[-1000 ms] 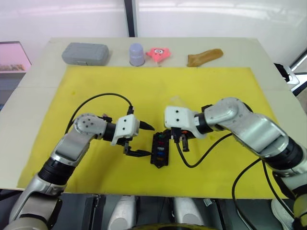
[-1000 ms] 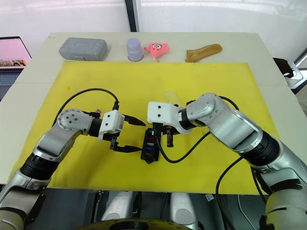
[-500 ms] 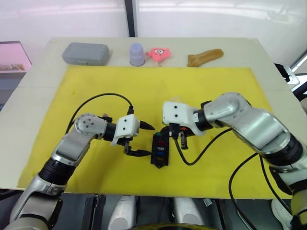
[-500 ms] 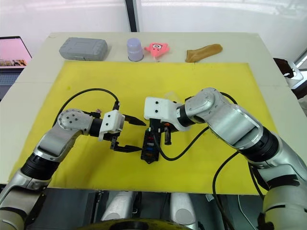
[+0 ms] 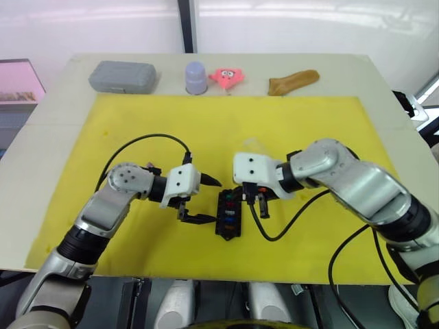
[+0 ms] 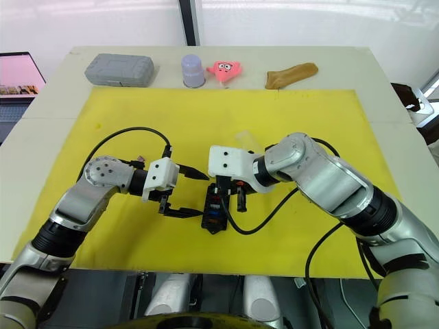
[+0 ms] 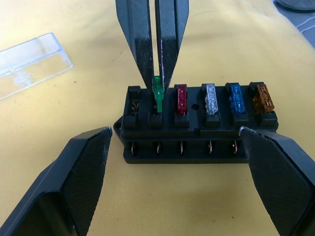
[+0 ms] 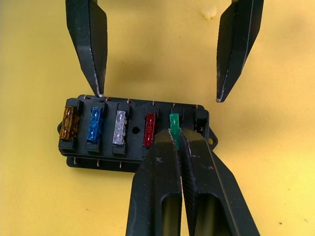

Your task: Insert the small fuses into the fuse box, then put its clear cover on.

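Note:
The black fuse box [image 5: 228,214] lies on the yellow mat near the front middle. Orange [image 8: 67,123], blue [image 8: 94,125], grey [image 8: 119,127] and red [image 8: 149,130] small fuses sit in its slots. My right gripper [image 8: 176,135] is shut on a green fuse [image 7: 157,91] that stands upright in the fifth slot. The end slot [image 8: 199,118] beside it holds nothing. My left gripper [image 5: 214,201] is open, with one finger off the far end of the box and the other beside its long side, apart from it. The clear cover [image 7: 29,61] lies flat on the mat just beyond the box.
Along the table's far edge stand a grey case [image 5: 122,75], a lavender cup [image 5: 195,77], a pink star toy [image 5: 228,77] and a brown object [image 5: 293,81]. Black cables loop from both wrists over the yellow mat [image 5: 137,123].
My right gripper shifted slightly left over the fuse box, then back, keeping hold of the green fuse. The left arm has stayed still.

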Motion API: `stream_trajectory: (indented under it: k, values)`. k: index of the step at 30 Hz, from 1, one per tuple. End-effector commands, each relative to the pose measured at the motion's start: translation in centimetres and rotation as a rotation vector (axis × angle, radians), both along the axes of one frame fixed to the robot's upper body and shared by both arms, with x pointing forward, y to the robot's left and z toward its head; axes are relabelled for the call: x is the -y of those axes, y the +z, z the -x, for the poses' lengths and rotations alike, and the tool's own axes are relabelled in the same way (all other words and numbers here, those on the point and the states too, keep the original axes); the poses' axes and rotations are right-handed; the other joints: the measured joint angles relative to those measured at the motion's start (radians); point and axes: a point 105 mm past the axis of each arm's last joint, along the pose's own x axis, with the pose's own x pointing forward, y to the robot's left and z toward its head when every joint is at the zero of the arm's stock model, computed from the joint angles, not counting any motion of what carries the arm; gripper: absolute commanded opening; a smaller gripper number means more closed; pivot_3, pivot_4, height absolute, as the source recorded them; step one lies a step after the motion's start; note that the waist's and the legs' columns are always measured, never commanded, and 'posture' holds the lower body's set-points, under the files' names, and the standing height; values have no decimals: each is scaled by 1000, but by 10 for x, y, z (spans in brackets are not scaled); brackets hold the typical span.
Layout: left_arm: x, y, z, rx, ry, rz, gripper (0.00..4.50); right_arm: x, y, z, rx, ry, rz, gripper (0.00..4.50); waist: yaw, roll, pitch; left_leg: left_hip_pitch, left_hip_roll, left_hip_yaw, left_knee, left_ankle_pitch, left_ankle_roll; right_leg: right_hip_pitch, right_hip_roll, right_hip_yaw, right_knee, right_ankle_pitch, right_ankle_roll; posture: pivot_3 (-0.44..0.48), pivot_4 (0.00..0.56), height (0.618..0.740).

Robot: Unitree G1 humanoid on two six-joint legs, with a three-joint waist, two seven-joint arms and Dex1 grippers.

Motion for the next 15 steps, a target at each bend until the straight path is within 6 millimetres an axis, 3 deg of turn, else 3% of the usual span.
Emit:
stream_trajectory:
  k: [1,15]
  values:
    - [2,7,2,36,-11,17,4388,-2,5,-1,43,13,-6,0,0,0,0,0,0,0,0,0,0,0,0,0,0,0,0,0,150,740]
    - [1,6,2,34,-3,20,4388,-5,1,-3,22,16,1,0,-1,0,0,0,0,0,0,0,0,0,0,0,0,0,0,0,150,740]
